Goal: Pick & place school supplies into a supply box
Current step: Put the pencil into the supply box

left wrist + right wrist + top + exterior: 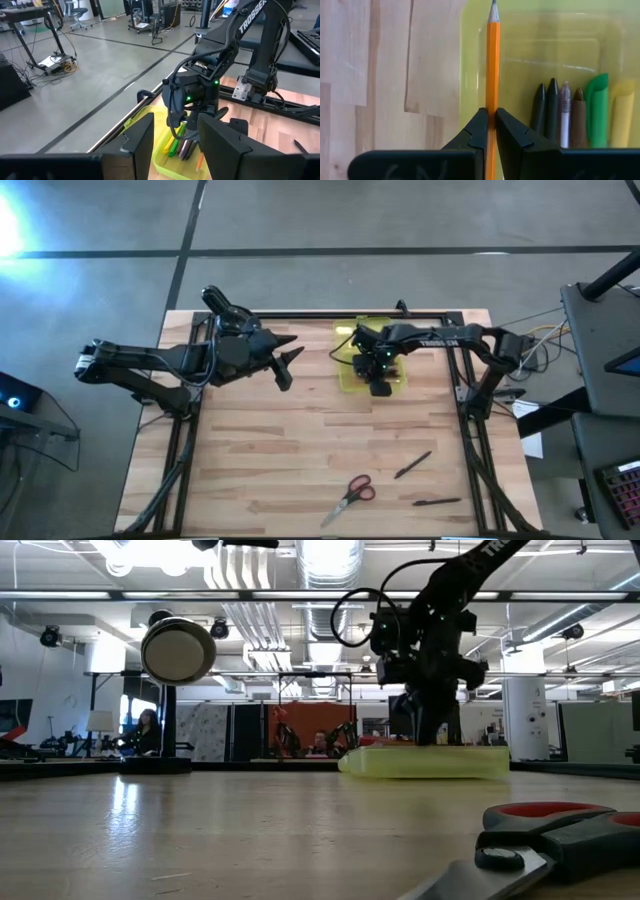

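Observation:
The supply box [375,363] is a translucent yellow-green tray near the table's far edge, also visible in the low view [425,762]. Several pens [570,112] lie inside it: black, pink-purple, brown, green and yellow. My right gripper [379,370] stands over the box, shut on an orange pencil [492,65]. My left gripper [287,362] hovers open to the box's left, touching nothing. Red-handled scissors [350,495] and two black pens [412,465] [437,502] lie flat near the table's near edge. My right gripper pinches the orange pencil's shaft [492,102] between the free ends of its two fingers [512,130], coming from above over the box. The sharpened tip [493,7] points ahead, close to the box's wall. Whether the pencil rests on the box floor, I cannot tell.
The table has a black frame rail [300,315] along its far edge and rails down both sides. The scissors [560,830] fill the low view's near right corner. Bare wood lies between the box and the scissors.

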Robot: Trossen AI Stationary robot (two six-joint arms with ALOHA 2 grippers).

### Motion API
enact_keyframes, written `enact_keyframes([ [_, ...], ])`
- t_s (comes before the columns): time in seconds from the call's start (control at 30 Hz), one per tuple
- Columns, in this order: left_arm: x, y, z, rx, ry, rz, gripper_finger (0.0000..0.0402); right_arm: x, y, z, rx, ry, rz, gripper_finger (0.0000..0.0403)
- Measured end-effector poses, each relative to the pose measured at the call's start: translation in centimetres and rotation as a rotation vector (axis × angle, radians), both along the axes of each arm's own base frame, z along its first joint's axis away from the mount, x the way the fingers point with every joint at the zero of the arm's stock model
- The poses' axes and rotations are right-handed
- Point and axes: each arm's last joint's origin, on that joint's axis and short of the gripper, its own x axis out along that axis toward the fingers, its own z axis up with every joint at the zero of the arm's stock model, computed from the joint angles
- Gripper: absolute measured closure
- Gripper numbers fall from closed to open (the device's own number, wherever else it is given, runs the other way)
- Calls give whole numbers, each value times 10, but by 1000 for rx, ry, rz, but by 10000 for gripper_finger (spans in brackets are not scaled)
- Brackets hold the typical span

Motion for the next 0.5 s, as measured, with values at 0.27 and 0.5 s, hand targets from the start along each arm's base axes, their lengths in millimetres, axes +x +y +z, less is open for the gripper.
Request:
enact_keyframes([
  [0.27,0,0,0,7,5,-2,264,-2,9,-9,4,13,28,385],
  [0.5,0,0,0,18,11,-5,264,-1,11,-9,7,11,20,385],
])
